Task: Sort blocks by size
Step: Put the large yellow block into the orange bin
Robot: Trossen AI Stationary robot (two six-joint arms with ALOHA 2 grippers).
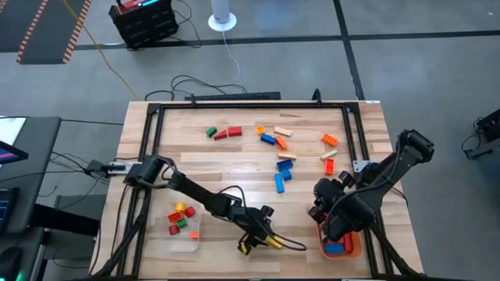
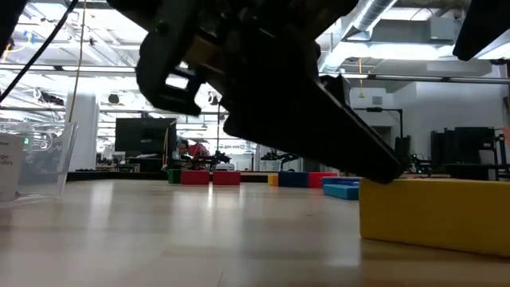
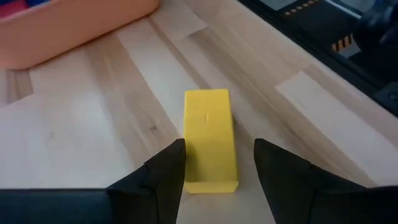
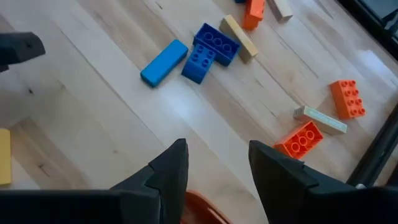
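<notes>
**benchwatcher:** what's the setup look like right now?

**me:** Light wood counter (image 1: pixel 203 160) with a black frame around it, grey floor all round, cables trailing off the far edge. Across the counter at table height you can see a big open workshop with monitors at the back.

**benchwatcher:** and your pincers?

**me:** My left pincer (image 3: pixel 216 163) is down low near the front edge, fingers spread, straddling one end of a long yellow block (image 3: pixel 210 138) lying flat on the wood. Can't tell whether the fingers actually touch it. The orange tray (image 3: pixel 68 28) sits just beyond it. My right pincer (image 4: pixel 214 167) hangs over that same orange tray at the front right, also spread, nothing between the fingers.

**benchwatcher:** where's the rest of the blocks?

**me:** Mostly scattered across the far middle and right of the counter: a blue bar (image 4: pixel 164 62), two blue studded bricks (image 4: pixel 209 50) touching a tan bar (image 4: pixel 239 37), an orange brick (image 4: pixel 299 140), another orange one (image 4: pixel 347 98) near the frame. Green and red ones (image 1: pixel 223 133) sit further left. A few small ones are in the clear plastic tray (image 1: pixel 183 234) at the front left, and a blue one (image 1: pixel 334 248) lies in the orange tray.
</notes>
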